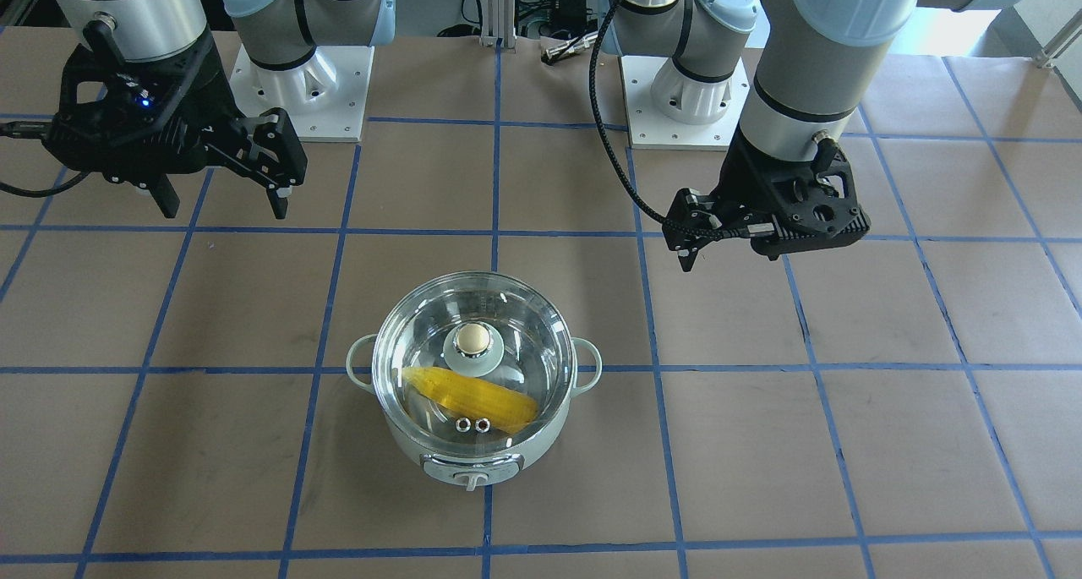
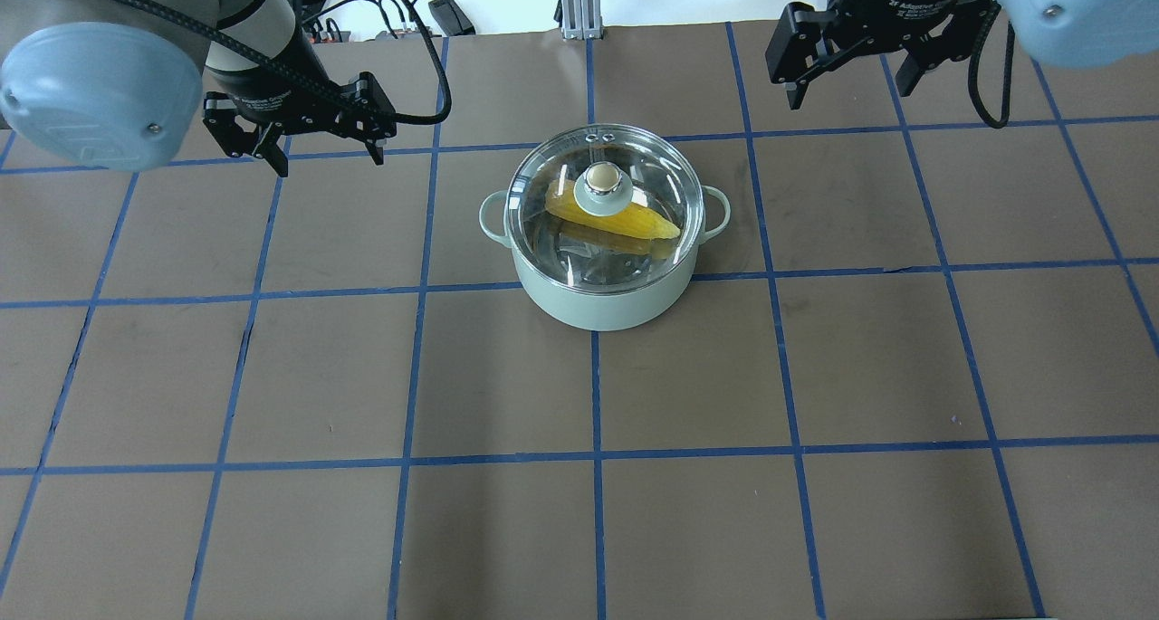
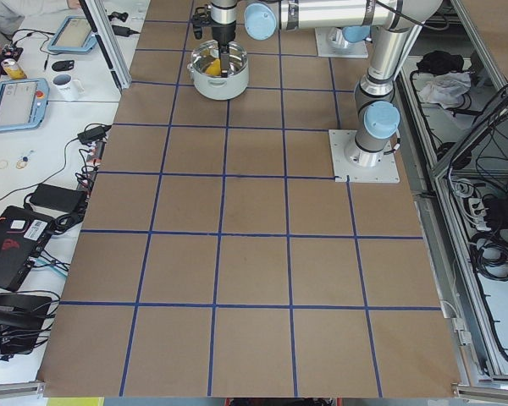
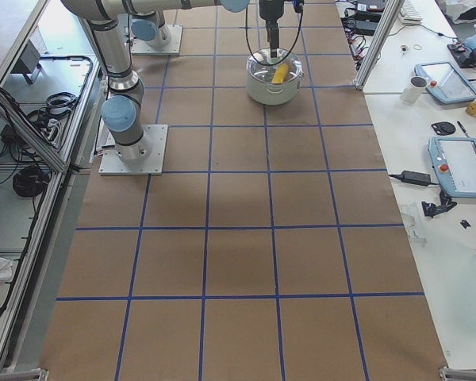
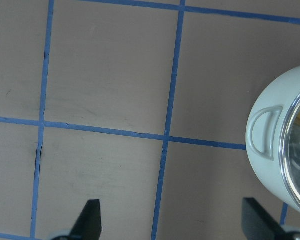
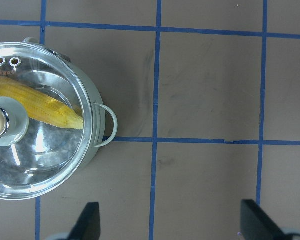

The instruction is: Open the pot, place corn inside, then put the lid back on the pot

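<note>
Lid (image 2: 579,258) seated, corn (image 2: 634,224) inside pot (image 2: 598,308) — task looks finished.
Left gripper (image 2: 328,157) and right gripper (image 2: 851,90) well apart from pot, one each side, jaws wide, empty — next move: likely none beyond parking.

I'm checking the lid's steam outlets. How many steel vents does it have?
2. One vent and a second vent sit side by side near the rim of the lid, on the side above the pot's control knob. None appear hidden.
</note>
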